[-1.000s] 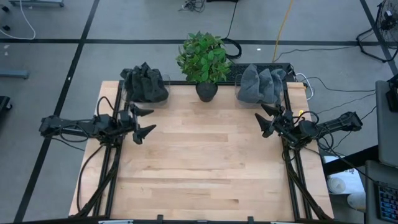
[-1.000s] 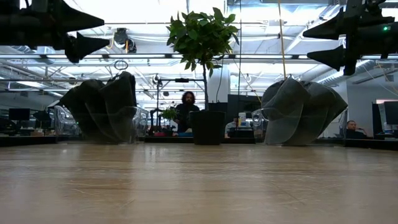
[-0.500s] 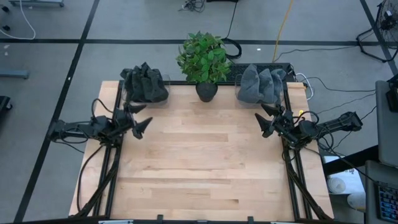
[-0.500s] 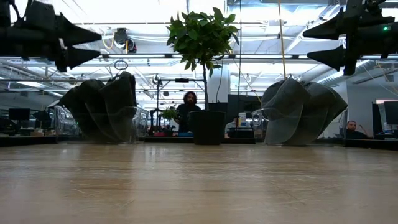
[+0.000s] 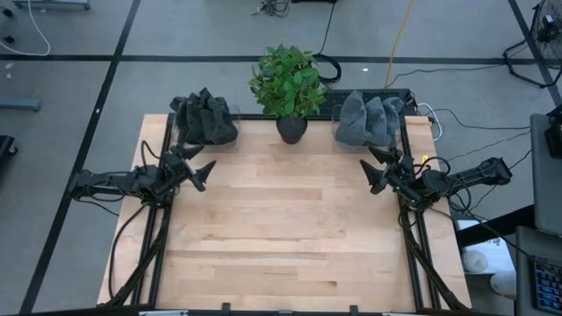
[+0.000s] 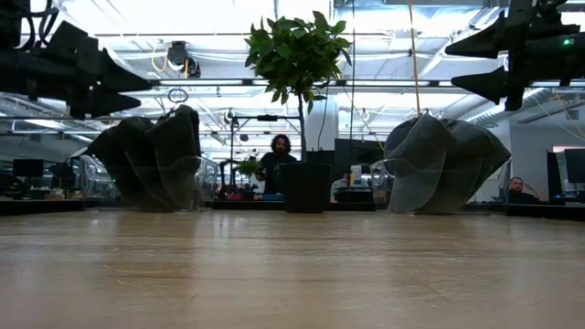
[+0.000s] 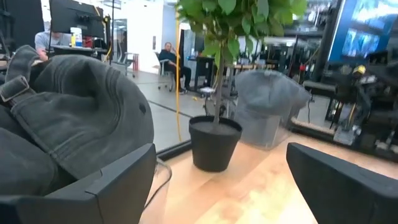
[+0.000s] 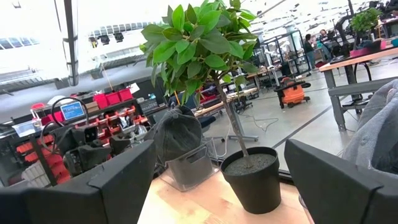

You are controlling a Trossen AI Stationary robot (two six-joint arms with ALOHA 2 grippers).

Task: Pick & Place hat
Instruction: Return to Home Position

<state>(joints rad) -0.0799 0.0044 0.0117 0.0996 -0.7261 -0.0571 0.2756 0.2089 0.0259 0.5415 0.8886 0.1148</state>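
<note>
Looking down on the table [image 5: 290,228], we've got the left gripper [image 5: 201,167] hanging over the left edge, jaws spread wide with nothing in them. The black caps [image 5: 205,121] sit piled in the left transparent bin [image 6: 209,182] at the back left corner, near that gripper. The right gripper [image 5: 372,169] waits by the right edge, also wide and empty.

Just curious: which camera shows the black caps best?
The left wrist view: the black caps loom close, seams and strap visible. The high view shows a small dark heap, the low view a dim pile, the right wrist view a distant one.
</note>
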